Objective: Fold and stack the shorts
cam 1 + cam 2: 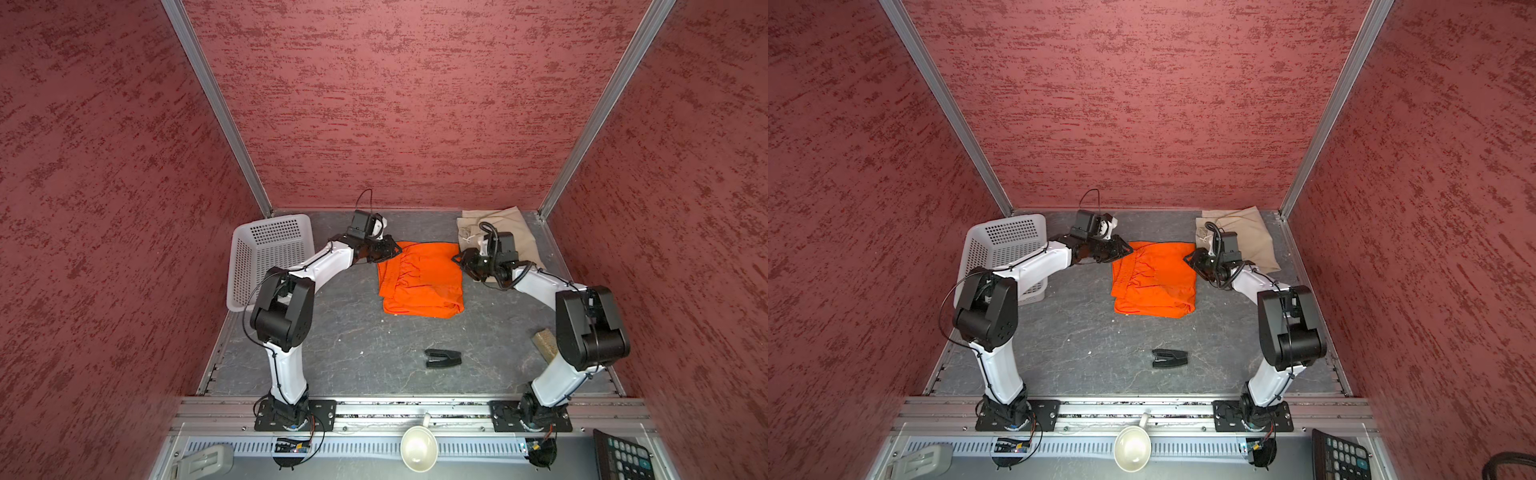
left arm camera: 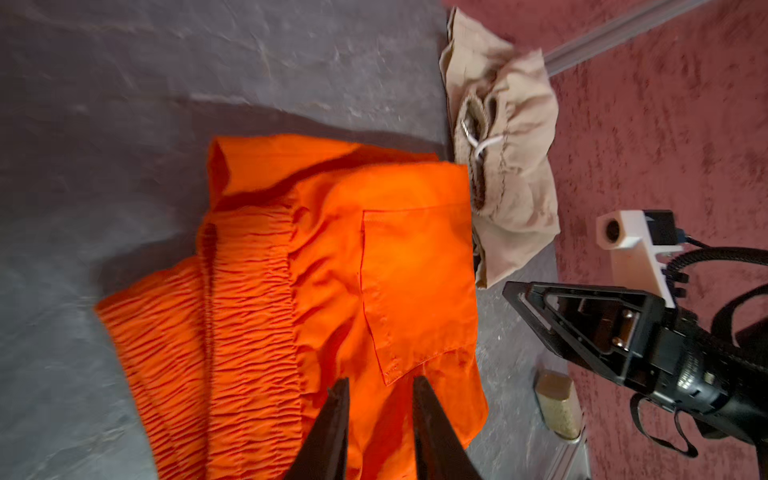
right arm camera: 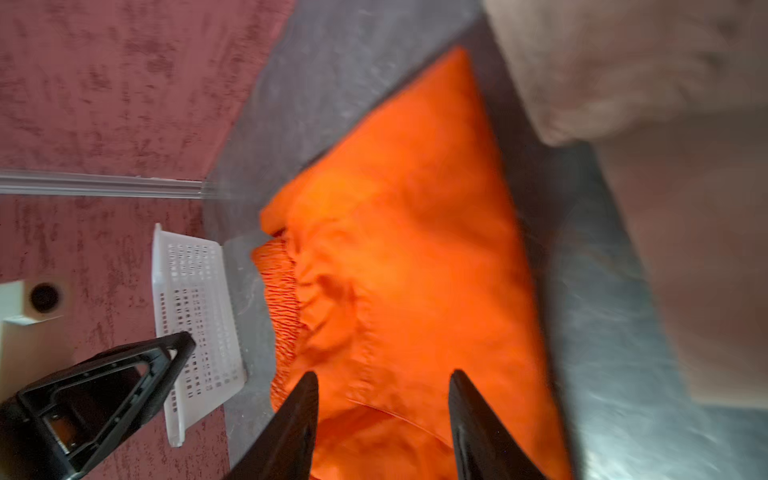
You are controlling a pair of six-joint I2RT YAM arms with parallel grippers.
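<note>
Orange shorts point(image 1: 419, 278): table point(image 1: 353, 340) centre, folded. Khaki shorts point(image 1: 517, 226): far right corner, folded. Left gripper point(image 2: 380, 380), right gripper point(image 3: 383, 373): both parted, empty, at the orange pair's far corners. Advice: pinch both corners together, lift level, keep layers aligned.

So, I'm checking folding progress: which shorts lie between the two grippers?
The orange shorts, lying in the middle. The beige shorts lie apart in the far right corner.

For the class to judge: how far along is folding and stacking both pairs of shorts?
Done: the orange shorts lie folded. In hand: the left tool and right tool hover open at that pair's far corners, gripping nothing. Left: the beige shorts look folded in the back corner, unstacked.
</note>
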